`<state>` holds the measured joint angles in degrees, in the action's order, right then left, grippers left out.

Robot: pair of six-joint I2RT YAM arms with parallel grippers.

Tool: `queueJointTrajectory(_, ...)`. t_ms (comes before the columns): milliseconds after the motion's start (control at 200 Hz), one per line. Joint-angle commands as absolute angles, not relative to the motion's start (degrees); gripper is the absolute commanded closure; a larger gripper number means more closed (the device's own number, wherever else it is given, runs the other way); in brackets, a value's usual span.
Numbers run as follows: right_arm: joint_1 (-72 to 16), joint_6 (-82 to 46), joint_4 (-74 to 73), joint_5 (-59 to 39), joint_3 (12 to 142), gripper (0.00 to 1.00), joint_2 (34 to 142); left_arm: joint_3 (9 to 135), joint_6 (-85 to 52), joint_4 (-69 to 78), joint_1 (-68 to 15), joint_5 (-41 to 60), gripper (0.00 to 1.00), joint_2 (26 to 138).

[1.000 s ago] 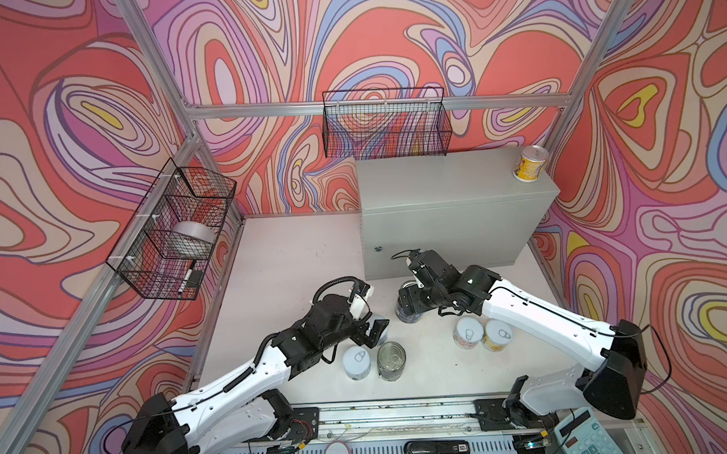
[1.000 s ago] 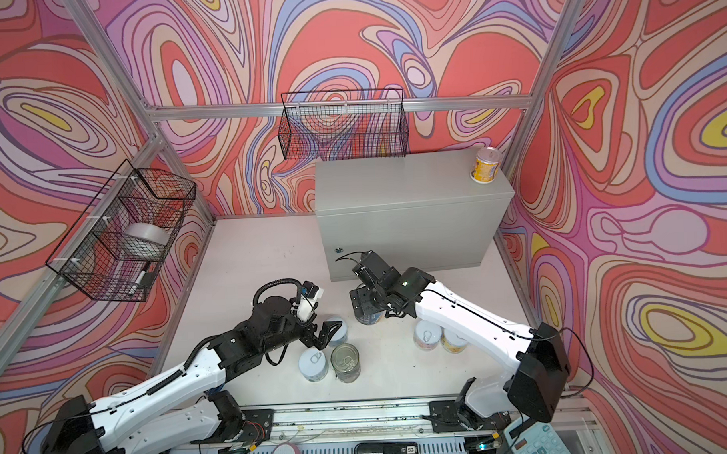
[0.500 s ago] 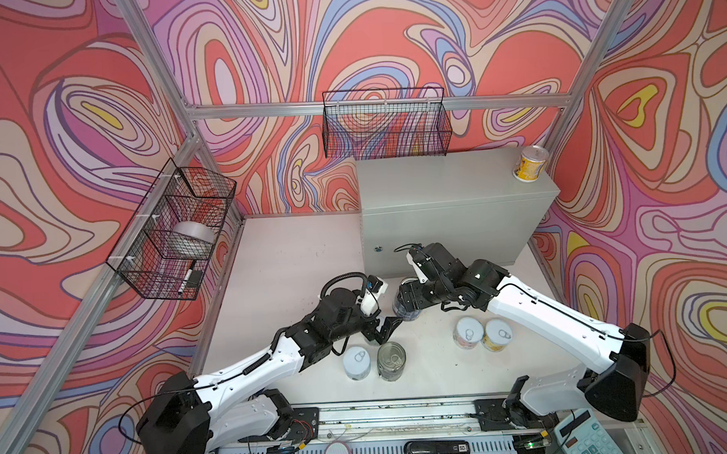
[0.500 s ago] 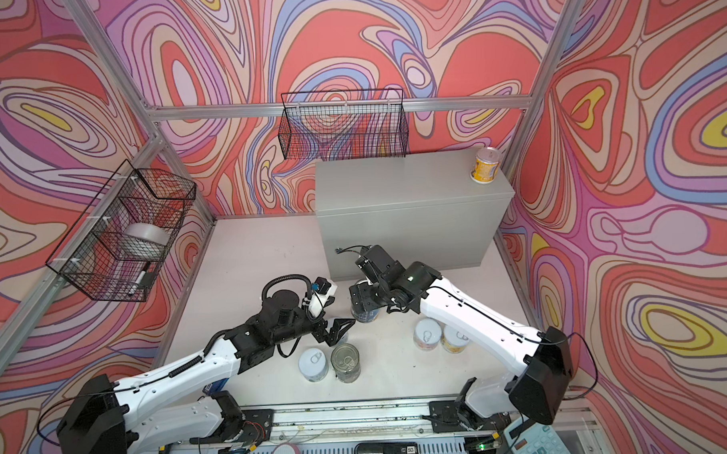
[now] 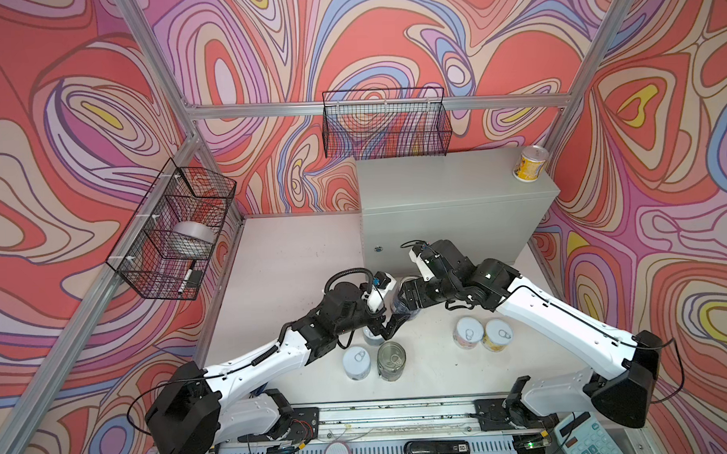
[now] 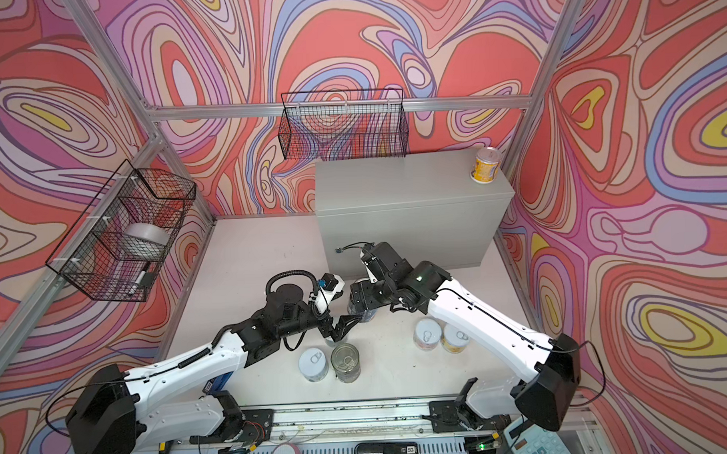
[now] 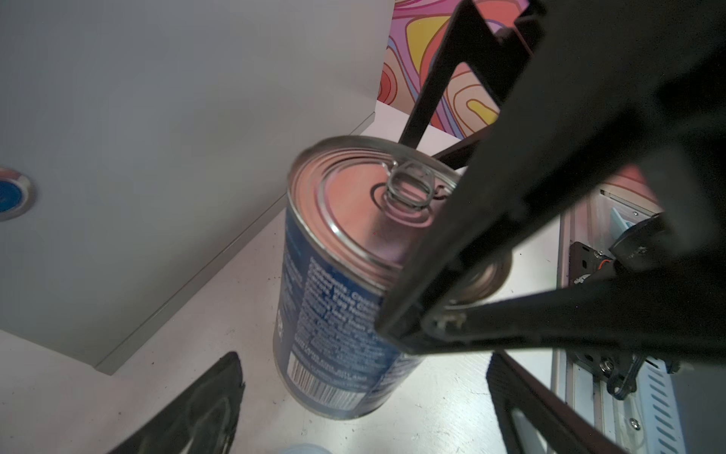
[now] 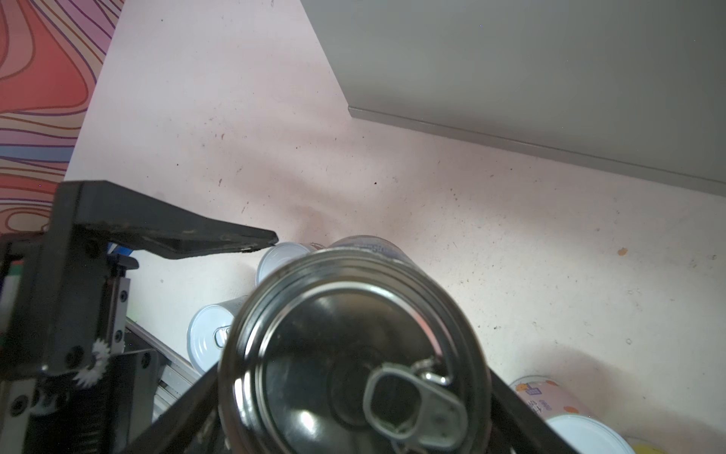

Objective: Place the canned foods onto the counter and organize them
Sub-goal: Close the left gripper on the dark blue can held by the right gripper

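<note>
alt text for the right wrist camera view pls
A can with a silver pull-tab lid fills the foreground, gripped between the right pincer's fingers. Behind it are the pale floor, several shorter cans and the grey counter's front.

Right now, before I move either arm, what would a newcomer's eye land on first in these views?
First the loud swirled pink-and-red walls all around. Then, mid-floor in front of the grey cabinet, the right claw clamped on a dark blue can with the open left claw right beside it. Last, a lone yellow can on the cabinet's far right corner.
</note>
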<state>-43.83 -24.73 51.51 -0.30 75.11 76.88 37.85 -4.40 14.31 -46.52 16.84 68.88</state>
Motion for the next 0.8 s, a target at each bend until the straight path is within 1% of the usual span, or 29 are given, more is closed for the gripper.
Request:
queueJointTrajectory(0, -43.36, -25.41, 46.75, -1.78, 78.48, 0.85, 73.06, 39.55, -2.11, 16.43, -46.75, 18.48, 0.0, 69.95)
queueJointTrajectory(210, -42.66, -25.39, 47.03, -2.44, 78.65, 0.85, 72.51, 38.98, -2.3, 18.78, -46.71, 19.11, 0.0, 70.75)
queueJointTrajectory(376, -41.25, -26.06, 46.23, -6.16, 78.15, 0.85, 72.14, 39.03, -1.04, 19.12, -46.76, 21.56, 0.0, 71.33)
queueJointTrajectory(796, -40.1, -26.18, 45.97, -9.41, 78.4, 0.85, 72.03, 40.37, 0.88, 19.86, -46.76, 22.34, 0.0, 73.41)
